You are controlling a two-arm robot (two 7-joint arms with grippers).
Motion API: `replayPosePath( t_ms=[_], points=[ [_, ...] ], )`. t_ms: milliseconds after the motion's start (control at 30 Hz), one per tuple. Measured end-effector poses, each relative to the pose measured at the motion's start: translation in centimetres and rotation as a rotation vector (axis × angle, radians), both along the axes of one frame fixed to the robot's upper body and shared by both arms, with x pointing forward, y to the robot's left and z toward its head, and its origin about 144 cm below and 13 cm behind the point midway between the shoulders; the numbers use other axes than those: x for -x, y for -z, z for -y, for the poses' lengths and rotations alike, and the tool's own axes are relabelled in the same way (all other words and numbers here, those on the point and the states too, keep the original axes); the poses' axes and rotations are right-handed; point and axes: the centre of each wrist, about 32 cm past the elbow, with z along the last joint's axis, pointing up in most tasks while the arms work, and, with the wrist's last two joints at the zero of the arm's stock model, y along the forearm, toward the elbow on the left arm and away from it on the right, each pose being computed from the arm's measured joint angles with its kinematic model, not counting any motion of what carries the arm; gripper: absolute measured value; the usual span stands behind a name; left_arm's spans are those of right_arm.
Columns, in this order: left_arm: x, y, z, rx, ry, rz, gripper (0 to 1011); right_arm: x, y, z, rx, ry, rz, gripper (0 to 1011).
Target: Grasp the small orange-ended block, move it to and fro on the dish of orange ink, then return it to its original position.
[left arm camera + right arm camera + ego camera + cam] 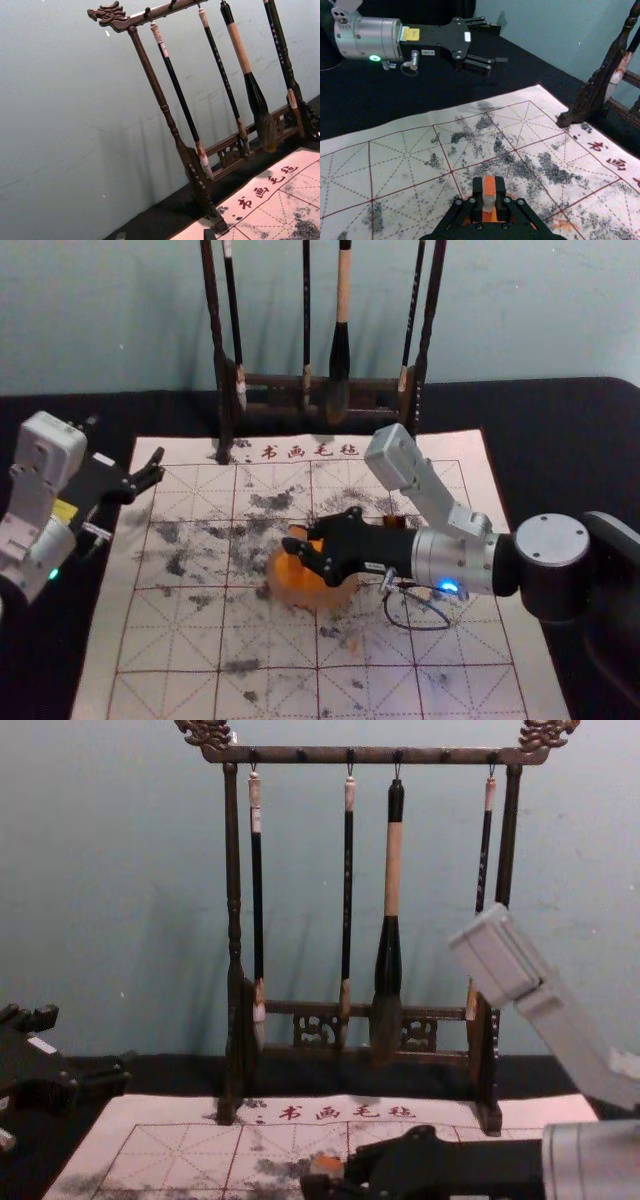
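My right gripper (306,552) reaches in over the dish of orange ink (315,592), partly covering it. In the right wrist view my right gripper (489,192) is shut on the small block (489,201), pale below with an orange end upward. The block's orange end (326,1163) also shows at the fingertips in the chest view. Whether its underside touches the dish is hidden. My left gripper (152,470) stays parked, open, by the mat's far left corner; in the left wrist view the tips of my left gripper (165,235) stand apart.
A wooden rack (385,756) with several hanging brushes stands at the mat's far edge. The ink-stained, gridded mat (170,640) lies on a black-covered table (560,440). Behind my right gripper, a small dark and orange thing (396,521) is partly hidden.
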Motion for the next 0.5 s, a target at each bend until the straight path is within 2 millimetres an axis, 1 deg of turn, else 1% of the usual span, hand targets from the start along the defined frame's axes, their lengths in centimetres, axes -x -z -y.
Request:
replayPosePath(
  t_ms=[267, 500],
  points=[
    [0.0, 0.0, 0.0, 0.0, 0.0, 0.0, 1002, -0.7, 0.0, -0.1, 0.004, 0.026, 0.009, 111],
    [0.0, 0.0, 0.0, 0.0, 0.0, 0.0, 1001, -0.9, -0.2, 0.9, 0.011, 0.062, 0.021, 111]
  ],
)
